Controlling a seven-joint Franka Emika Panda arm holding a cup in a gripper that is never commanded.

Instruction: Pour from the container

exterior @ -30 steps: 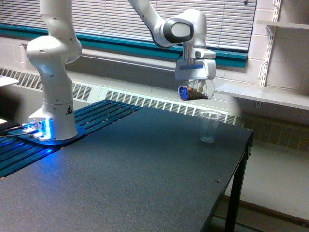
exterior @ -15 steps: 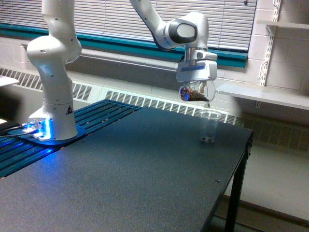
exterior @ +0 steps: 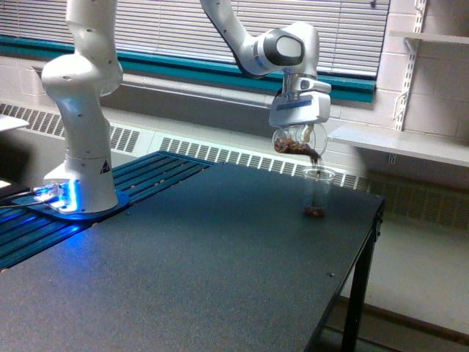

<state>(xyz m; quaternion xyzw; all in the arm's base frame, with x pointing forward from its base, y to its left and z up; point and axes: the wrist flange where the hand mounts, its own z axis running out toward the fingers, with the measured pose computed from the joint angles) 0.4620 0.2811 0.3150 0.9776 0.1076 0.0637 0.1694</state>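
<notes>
Nearest the camera, the dark speckled bench is stretching away bare, its black leg dropping at the exterior view's right edge. Toward the exterior view's left, my white base is standing on the bench's slatted blue part, a blue light glowing at its foot.

Farther back, near the bench's far right corner, a clear tapered cup is standing upright on the bench, with a small heap of brown material lying in its bottom.

Directly above it I am holding the container, tipped well over so its mouth is facing down toward the exterior view's right. My gripper is clamping it, the jaws closed against its sides. Brown contents are sliding out over the lower lip, and a thin dark stream is falling from there into the mouth of the cup. The container is hanging clear of the cup, not touching its rim.

Behind all this, a white vent grille is running along the wall, a teal sill is sitting under closed window blinds, and a white shelf is jutting out at the exterior view's right.
</notes>
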